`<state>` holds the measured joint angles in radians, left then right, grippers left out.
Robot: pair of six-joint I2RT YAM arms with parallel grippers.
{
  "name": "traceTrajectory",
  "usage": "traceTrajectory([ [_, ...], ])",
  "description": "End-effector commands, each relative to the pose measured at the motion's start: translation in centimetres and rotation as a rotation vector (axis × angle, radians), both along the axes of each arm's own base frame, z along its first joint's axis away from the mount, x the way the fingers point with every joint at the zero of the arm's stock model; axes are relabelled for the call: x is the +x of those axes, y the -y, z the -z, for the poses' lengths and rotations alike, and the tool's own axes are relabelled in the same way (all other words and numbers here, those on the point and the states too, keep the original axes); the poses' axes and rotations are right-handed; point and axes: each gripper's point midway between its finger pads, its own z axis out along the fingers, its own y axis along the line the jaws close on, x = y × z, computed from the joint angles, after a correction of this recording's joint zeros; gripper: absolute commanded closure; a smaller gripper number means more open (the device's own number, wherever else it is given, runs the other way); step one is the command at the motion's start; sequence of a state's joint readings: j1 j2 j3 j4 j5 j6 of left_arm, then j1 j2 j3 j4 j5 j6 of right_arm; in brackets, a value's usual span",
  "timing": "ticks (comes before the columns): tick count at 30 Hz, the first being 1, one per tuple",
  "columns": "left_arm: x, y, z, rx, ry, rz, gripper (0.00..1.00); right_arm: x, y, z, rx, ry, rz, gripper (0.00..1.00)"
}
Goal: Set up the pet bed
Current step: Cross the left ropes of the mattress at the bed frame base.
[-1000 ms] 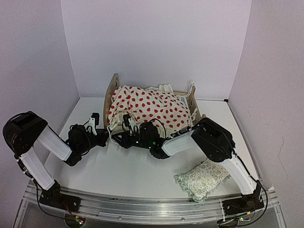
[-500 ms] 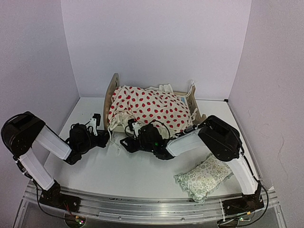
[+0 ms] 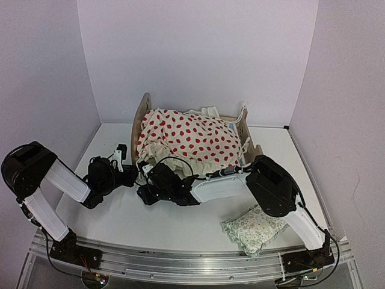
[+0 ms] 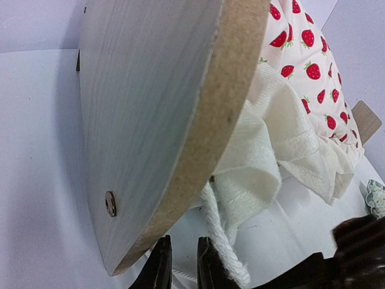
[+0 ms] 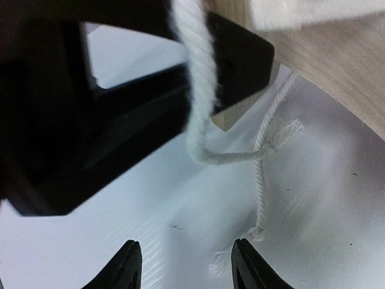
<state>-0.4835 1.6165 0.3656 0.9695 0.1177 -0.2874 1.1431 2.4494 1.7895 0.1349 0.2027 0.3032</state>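
Leftward along the table (image 3: 150, 223) the right gripper (image 3: 144, 194) is being carried since a second ago, its jaws being spread wider, and it is now being held just beside the left gripper (image 3: 128, 174). The pet bed (image 3: 142, 114) is lying just ahead of both grippers, its arched wooden end nearest them, with a cream red-dotted cushion (image 3: 192, 138) being heaped over it. In the left wrist view, the left gripper's fingers (image 4: 161, 268) are being held slightly parted with nothing between them, directly under the lower corner of the wooden end. A white cord (image 4: 225, 256) is hanging just beside the right-hand finger. In the right wrist view, the right gripper's jaws are being held released and empty, the cord dangling ahead of them and the bed's wood showing beyond, up and to the right. A green floral pillow (image 3: 255, 227) is lying well to the right of the right gripper.
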Motion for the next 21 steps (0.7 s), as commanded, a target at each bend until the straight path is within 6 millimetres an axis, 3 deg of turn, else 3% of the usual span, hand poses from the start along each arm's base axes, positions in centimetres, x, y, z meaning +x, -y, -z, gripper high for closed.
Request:
traceTrajectory([
  [1, 0.2, 0.0, -1.6, -0.017, 0.045, -0.008, 0.83, 1.1, 1.6, 3.5, -0.170, 0.032, 0.061, 0.50],
  [8, 0.0, -0.1, -1.8, -0.015, 0.052, -0.007, 0.83, 1.1, 1.9, 5.1, -0.246, 0.057, 0.090, 0.64],
  [13, -0.1, -0.1, -2.0, -0.008, 0.058, -0.002, 0.83, 1.2, 1.8, 5.0, -0.243, 0.060, 0.089, 0.98],
  [21, -0.1, 0.0, -1.7, 0.030, 0.055, 0.015, 0.83, 2.1, 1.7, 2.8, -0.231, 0.159, 0.050, 1.00],
])
